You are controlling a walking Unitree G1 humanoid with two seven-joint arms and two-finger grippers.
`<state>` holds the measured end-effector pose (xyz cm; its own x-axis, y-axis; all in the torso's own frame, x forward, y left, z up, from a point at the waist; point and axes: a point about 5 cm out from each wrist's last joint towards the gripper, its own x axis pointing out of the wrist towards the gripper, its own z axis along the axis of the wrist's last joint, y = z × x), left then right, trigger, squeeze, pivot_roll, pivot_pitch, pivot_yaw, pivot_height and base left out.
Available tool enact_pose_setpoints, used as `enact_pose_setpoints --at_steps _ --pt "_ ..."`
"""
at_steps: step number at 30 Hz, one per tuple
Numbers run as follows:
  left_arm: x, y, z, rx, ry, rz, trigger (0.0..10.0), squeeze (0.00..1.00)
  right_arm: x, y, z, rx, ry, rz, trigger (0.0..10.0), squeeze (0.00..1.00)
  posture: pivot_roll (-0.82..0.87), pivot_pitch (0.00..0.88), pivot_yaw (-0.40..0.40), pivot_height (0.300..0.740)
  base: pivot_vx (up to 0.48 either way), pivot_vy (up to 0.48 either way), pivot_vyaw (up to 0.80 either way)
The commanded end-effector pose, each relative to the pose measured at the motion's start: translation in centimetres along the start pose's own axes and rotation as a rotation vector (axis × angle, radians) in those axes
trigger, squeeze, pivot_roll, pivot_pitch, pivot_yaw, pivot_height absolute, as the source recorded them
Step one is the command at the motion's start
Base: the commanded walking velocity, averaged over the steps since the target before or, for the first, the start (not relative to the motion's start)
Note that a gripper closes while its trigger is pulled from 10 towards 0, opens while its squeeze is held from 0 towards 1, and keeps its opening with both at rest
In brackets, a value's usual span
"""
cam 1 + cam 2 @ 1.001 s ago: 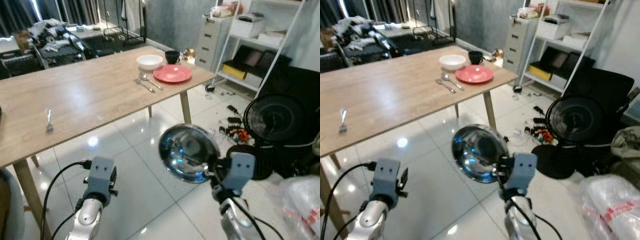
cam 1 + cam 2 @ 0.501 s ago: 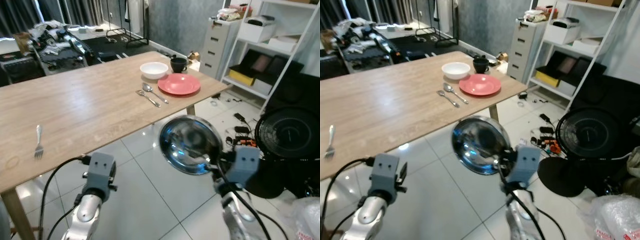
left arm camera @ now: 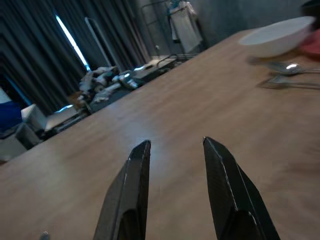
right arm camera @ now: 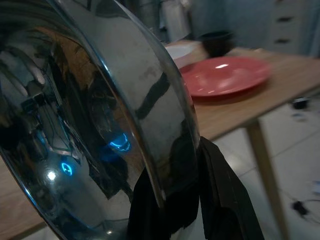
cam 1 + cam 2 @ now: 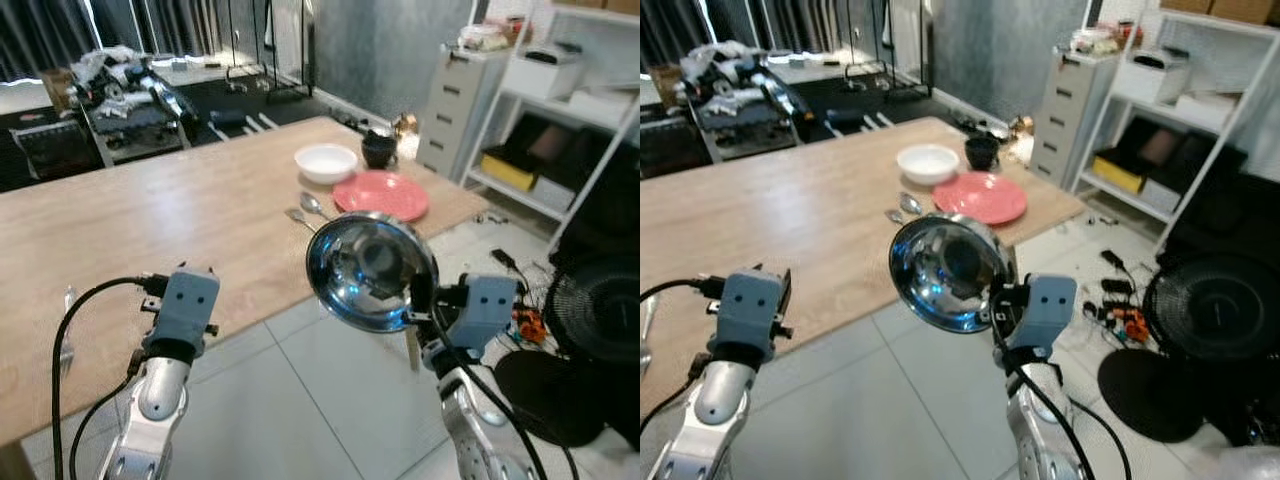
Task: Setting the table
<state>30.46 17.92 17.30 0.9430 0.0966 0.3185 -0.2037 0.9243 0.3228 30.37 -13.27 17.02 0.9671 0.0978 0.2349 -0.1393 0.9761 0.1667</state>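
Right gripper (image 4: 175, 200) pinches the rim of a steel bowl (image 5: 370, 270), held on edge in the air just off the table's (image 5: 180, 220) near edge. Left gripper (image 3: 175, 195) spread, empty, low over the wood.

Risk: polished, thin rim may slip or pivot in a two-finger pinch; the bowl could clip the table edge.

Far corner: glossy red plate (image 5: 380, 194), glossy white bowl (image 5: 326, 162), dark cup (image 5: 380, 147), spoons (image 5: 308, 208). Fork (image 5: 67, 325) near the left edge.

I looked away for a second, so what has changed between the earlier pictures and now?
The robot has walked closer to the table; the whole view shifted. The right tool stays shut on the steel bowl's rim, carried higher. The left tool now reaches over the tabletop, open and empty. The pink plate, white bowl, black cup, spoons and fork lie as before.
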Motion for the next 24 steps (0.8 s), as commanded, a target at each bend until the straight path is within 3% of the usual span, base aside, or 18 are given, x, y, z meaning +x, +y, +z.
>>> enact_pose_setpoints --at_steps 1,6,24 --pt "0.03 0.17 0.34 0.014 -0.007 0.025 10.0 0.0 -0.09 -0.17 0.36 0.005 -0.011 -0.002 10.0 0.0 0.02 0.051 0.092 0.74 0.454 0.0 0.0" --pt "-0.08 0.07 0.38 0.015 -0.002 0.033 10.0 0.0 0.01 0.01 0.55 0.021 -0.013 0.013 10.0 0.0 0.02 0.048 0.091 0.74 0.076 0.0 0.09" --pt "-0.48 -0.65 0.24 -0.009 0.027 0.006 10.0 0.0 0.08 -0.04 0.74 0.046 -0.009 0.004 10.0 0.0 0.03 0.054 0.088 0.74 0.0 0.0 0.79"
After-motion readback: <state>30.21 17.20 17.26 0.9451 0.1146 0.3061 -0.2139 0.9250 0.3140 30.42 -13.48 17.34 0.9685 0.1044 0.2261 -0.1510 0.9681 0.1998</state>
